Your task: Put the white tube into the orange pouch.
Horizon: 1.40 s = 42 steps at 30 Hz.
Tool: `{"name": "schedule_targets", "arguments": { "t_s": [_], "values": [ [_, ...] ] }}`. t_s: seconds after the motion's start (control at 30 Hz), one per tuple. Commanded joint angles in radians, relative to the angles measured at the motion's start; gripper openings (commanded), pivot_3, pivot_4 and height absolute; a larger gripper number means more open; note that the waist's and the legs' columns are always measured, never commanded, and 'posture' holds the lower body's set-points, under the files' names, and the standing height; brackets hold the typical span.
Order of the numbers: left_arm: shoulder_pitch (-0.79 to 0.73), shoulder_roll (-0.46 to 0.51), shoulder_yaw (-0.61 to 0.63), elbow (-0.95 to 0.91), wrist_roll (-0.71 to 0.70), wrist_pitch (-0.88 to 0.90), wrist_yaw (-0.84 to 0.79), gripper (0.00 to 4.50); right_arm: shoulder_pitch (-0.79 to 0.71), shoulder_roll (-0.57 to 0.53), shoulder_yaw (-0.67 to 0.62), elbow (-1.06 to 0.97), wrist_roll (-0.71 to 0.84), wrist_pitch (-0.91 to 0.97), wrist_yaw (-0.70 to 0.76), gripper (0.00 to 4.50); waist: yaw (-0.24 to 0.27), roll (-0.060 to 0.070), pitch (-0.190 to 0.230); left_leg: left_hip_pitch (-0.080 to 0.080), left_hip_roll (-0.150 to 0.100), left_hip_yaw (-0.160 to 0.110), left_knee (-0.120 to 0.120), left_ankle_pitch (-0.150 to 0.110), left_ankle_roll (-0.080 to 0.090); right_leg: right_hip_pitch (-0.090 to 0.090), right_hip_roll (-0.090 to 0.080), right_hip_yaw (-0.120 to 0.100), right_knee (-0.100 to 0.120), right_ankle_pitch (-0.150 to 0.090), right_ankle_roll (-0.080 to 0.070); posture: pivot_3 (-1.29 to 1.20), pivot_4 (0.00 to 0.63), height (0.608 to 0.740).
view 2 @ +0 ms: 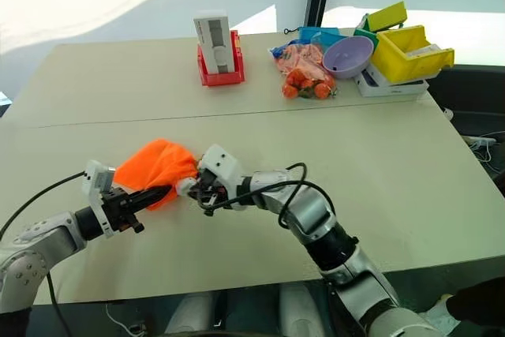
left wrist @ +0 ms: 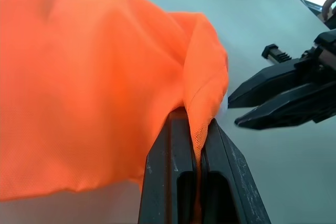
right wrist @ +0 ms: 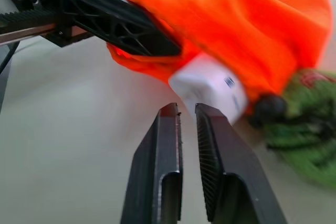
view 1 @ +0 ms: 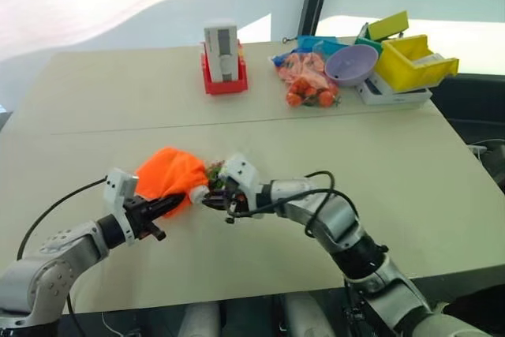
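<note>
The orange pouch (view 1: pixel 168 174) lies bunched on the near part of the table, a little left of centre. My left gripper (view 1: pixel 181 198) is shut on the fabric at its mouth edge (left wrist: pixel 202 103). The white tube (right wrist: pixel 209 88) pokes out of the pouch's opening with its white end showing; the rest is hidden inside. My right gripper (right wrist: pixel 187 110) is just in front of that end, fingers shut and empty, not touching the tube. The black cord and green tag (right wrist: pixel 307 121) lie beside the opening.
At the far side of the table stand a white-grey box in a red holder (view 1: pixel 223 59), a clear bag of small orange items (view 1: pixel 308 78), a purple bowl (view 1: pixel 352 64) and yellow bins (view 1: pixel 414 61). The table's near edge (view 1: pixel 237 293) is close under both arms.
</note>
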Motion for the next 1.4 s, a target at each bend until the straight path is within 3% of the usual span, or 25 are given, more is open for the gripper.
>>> {"name": "schedule_targets", "arguments": {
  "t_s": [0.03,0.23,0.33,0.43,0.6,0.7,0.87,1.13,1.23,1.37,1.4],
  "values": [
    [0.002,-0.004,0.012,-0.040,-0.035,0.002,0.004,0.00,-0.043,0.063,-0.003,0.088,-0.057,-0.077,-0.059,0.50,0.000,0.000,0.000,0.000,0.000,0.000,0.000,0.000,0.000,0.000,0.000,0.000,0.000,0.000,0.000,0.00,0.150,0.740],
    [0.074,0.010,0.014,-0.081,-0.043,0.003,-0.012,0.00,-0.121,0.202,-0.039,0.270,-0.134,-0.235,-0.165,0.50,-0.005,0.000,0.000,0.000,0.000,0.000,0.000,0.000,0.000,-0.001,0.000,0.000,0.001,0.000,0.000,0.00,0.150,0.740],
    [0.108,0.027,-0.001,-0.093,-0.020,-0.013,-0.027,0.00,-0.114,0.217,-0.035,0.276,-0.151,-0.265,-0.163,0.50,-0.003,0.000,0.000,0.000,0.001,0.000,-0.001,0.000,0.000,-0.002,0.001,0.000,0.001,0.000,0.000,0.00,0.150,0.740],
    [0.121,0.027,0.002,-0.085,-0.009,-0.028,-0.017,0.00,-0.084,0.193,-0.046,0.225,-0.143,-0.249,-0.141,0.50,-0.002,0.000,0.000,0.000,0.001,0.001,-0.001,0.000,0.000,-0.002,-0.001,0.000,0.001,0.000,0.000,0.00,0.150,0.740],
    [0.147,0.045,0.023,-0.048,0.029,-0.061,-0.032,0.00,-0.021,0.030,-0.032,0.081,-0.134,-0.226,-0.014,0.50,0.000,0.000,0.000,-0.001,0.000,0.001,0.000,0.000,0.000,-0.001,-0.001,0.000,-0.001,0.000,0.000,0.00,0.150,0.740],
    [0.161,0.058,0.046,-0.008,0.050,-0.085,-0.048,0.00,-0.004,-0.073,-0.032,0.029,-0.148,-0.251,0.045,1.24,-0.002,0.000,0.000,-0.001,0.000,0.001,0.000,0.000,0.000,-0.001,-0.001,0.000,-0.001,0.000,0.000,0.00,0.150,0.740],
    [0.166,0.063,0.060,0.055,0.081,-0.120,-0.067,0.00,-0.004,-0.141,0.014,0.041,-0.229,-0.360,0.070,3.73,-0.005,0.000,0.000,0.000,0.001,0.000,-0.001,0.000,0.000,-0.002,0.003,0.000,0.001,0.000,-0.001,0.00,0.150,0.740],
    [0.151,0.018,0.023,0.038,0.117,-0.156,-0.042,0.00,-0.012,-0.080,0.046,0.207,-0.332,-0.506,0.032,3.73,-0.001,-0.001,0.000,0.000,0.001,0.001,0.000,0.000,0.000,-0.001,0.000,0.000,0.001,0.000,-0.001,0.00,0.150,0.740],
    [0.154,-0.001,0.017,0.021,0.132,-0.172,-0.031,0.00,-0.014,-0.061,0.032,0.239,-0.353,-0.524,0.011,2.86,-0.001,-0.001,0.000,0.000,0.001,0.001,0.001,0.000,0.000,0.000,0.000,0.000,0.001,0.001,-0.001,0.00,0.150,0.740],
    [0.154,-0.024,0.027,0.006,0.118,-0.176,-0.023,0.00,0.002,-0.091,0.010,0.214,-0.376,-0.521,0.004,0.83,-0.001,-0.001,0.000,0.000,0.001,0.000,0.000,0.000,-0.001,0.000,0.000,0.000,0.001,0.001,-0.001,0.00,0.150,0.740],
    [0.155,-0.026,0.030,0.001,0.112,-0.175,-0.026,0.27,0.013,-0.106,-0.002,0.190,-0.374,-0.521,0.006,0.28,-0.001,-0.001,0.000,0.000,0.001,0.000,0.001,0.000,-0.001,0.000,0.000,0.000,0.001,0.001,-0.001,0.00,0.150,0.740]
  ]
}}
